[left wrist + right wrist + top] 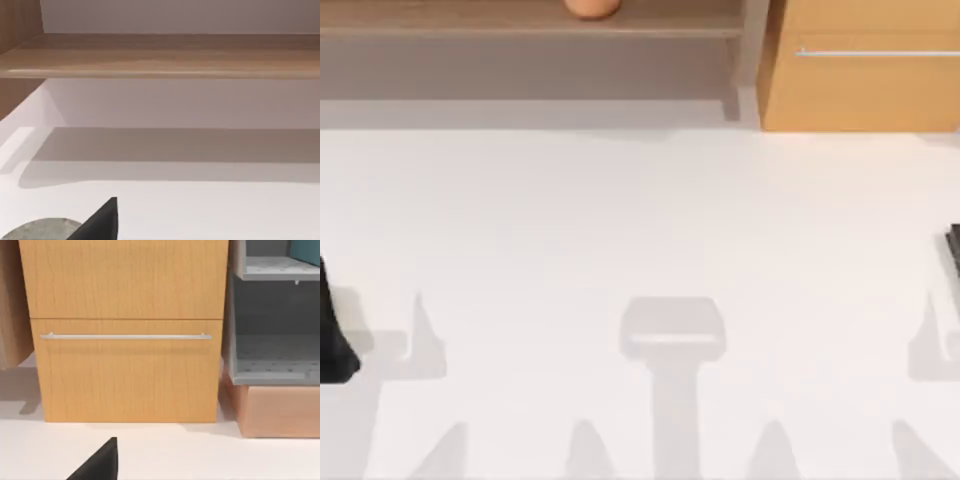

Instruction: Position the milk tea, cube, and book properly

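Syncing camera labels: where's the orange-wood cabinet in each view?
Top view: orange-wood cabinet at the table's far edge, right side.
Right wrist view: orange-wood cabinet straight ahead, silver handle across its front.
Left wrist view: faces the wooden shelf instead.
Shared landmark: the white table runs under all three views.

White table (640,220), wooden shelf (470,18) along its far edge, orange-wood cabinet (865,85) far right
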`<state>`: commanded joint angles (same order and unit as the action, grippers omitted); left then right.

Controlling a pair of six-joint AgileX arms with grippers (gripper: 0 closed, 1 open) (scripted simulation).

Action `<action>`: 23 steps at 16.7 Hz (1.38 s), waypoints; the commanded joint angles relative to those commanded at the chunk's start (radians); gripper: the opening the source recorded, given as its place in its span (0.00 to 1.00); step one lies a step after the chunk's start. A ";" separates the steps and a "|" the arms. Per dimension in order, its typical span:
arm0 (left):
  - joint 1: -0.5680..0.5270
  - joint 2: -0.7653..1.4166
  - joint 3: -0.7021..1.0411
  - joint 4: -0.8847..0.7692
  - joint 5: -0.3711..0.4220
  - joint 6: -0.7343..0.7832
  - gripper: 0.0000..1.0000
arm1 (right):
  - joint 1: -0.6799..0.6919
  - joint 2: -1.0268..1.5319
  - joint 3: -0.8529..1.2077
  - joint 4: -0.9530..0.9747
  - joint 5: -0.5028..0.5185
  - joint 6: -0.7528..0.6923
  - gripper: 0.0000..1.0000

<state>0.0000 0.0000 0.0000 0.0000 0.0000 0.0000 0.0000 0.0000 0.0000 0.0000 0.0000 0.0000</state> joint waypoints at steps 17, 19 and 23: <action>-0.343 1.155 0.729 0.476 -0.309 0.005 1.00 | 0.000 0.000 0.000 0.000 0.000 0.000 1.00; -0.400 1.384 0.850 0.555 -0.363 0.005 1.00 | 0.000 0.000 0.000 0.000 0.000 0.000 1.00; -0.496 1.751 1.056 0.689 -0.452 0.006 1.00 | 0.000 0.000 0.000 0.000 0.000 0.000 1.00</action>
<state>-0.4962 1.7511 1.0559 0.6893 -0.4524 0.0056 0.0000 0.0000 0.0000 0.0000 0.0000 0.0000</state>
